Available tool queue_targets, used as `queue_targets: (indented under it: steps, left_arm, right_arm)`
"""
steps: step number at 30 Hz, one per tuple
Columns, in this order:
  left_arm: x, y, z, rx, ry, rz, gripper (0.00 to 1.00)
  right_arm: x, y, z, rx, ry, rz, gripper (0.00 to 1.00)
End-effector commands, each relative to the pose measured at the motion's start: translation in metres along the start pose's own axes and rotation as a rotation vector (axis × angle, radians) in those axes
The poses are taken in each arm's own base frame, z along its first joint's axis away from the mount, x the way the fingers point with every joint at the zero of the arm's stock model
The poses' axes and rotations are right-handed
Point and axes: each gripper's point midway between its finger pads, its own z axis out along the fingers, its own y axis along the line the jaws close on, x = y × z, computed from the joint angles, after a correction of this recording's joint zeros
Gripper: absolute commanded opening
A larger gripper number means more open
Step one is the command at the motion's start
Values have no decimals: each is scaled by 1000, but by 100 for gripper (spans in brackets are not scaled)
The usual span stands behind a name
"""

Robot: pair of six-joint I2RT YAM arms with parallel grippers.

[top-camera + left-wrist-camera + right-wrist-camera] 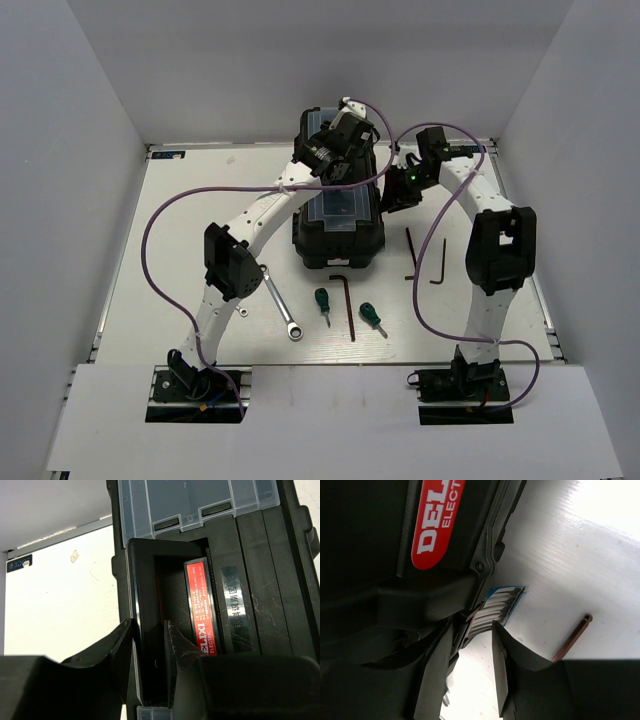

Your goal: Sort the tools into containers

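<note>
Toolbox (340, 245), black plastic, stands mid-table with a clear-lidded bin (200, 500) on its lid.

Left gripper (148, 626): over the lid, fingers pressed against both sides of the black carry handle (142, 580) next to its red label (200, 605); clamped on it.

Right gripper (472, 627): at the box's right flank, fingers spread, nothing held, a ridged silver latch (495, 605) just past the tips.

Loose on the white table (180, 220), near side of the box:
- silver wrench (280, 300), one end under the left arm
- green-handled screwdriver (322, 302)
- second screwdriver (372, 318)
- hex key (347, 300) lying between the two screwdrivers

Right of the box, close to the right arm:
- long hex key (410, 255)
- short hex key (440, 262)
</note>
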Motion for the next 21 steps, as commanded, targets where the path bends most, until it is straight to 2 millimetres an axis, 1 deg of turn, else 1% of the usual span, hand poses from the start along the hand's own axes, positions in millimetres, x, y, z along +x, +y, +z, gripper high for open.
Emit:
queue_targets:
  steps: [1,3,4,5,6,8,9,10,12,13,14,15,17,19,20,21]
  left_arm:
    - [-12,-52,-11,212,-36,-66,24]
    - [-14,-54,-11,224,-42,-71,24]
    - [-14,-54,-11,224,-42,-71,24]
    - [-14,-58,-14,231,-45,-67,24]
    - [-14,-60,-15,240,-44,-66,24]
    - [-16,-62,-15,251,-50,-71,24]
    - [-18,-64,-15,261,-58,-77,24]
    - [-18,-68,-19,268,-60,-73,24]
    - [-20,-72,-20,289,-66,-77,24]
    - [-23,-71,-21,290,-73,-82,24]
    - [-25,-78,-26,311,-82,-82,24]
    - [-25,-81,-27,326,-81,-81,24]
    - [-25,-84,-28,342,-78,-89,24]
    - [-27,-92,-33,375,-85,-88,24]
    - [-27,-92,-33,375,-86,-88,24]
    - [-26,-98,-37,393,-86,-83,24]
  right_arm:
    - [-5,31,-5,-116,14,-12,44]
    - [-6,38,-3,-142,17,-21,44]
    - [-8,45,-4,-171,15,-24,42]
    - [-7,49,-3,-184,24,-27,42]
    - [-11,56,-6,-210,16,-39,42]
    - [-10,60,-4,-226,32,-47,41]
    - [-7,66,-4,-240,46,-54,41]
    - [-11,69,-3,-252,42,-61,41]
    - [-13,72,-4,-261,42,-68,41]
    - [-12,77,-2,-273,47,-75,41]
    - [-12,80,-2,-285,50,-77,41]
    - [-12,81,-2,-289,51,-82,41]
    - [-8,88,1,-316,75,-85,41]
    - [-5,92,1,-333,90,-85,41]
    - [-6,93,3,-341,94,-89,41]
    - [-2,94,4,-348,112,-79,41]
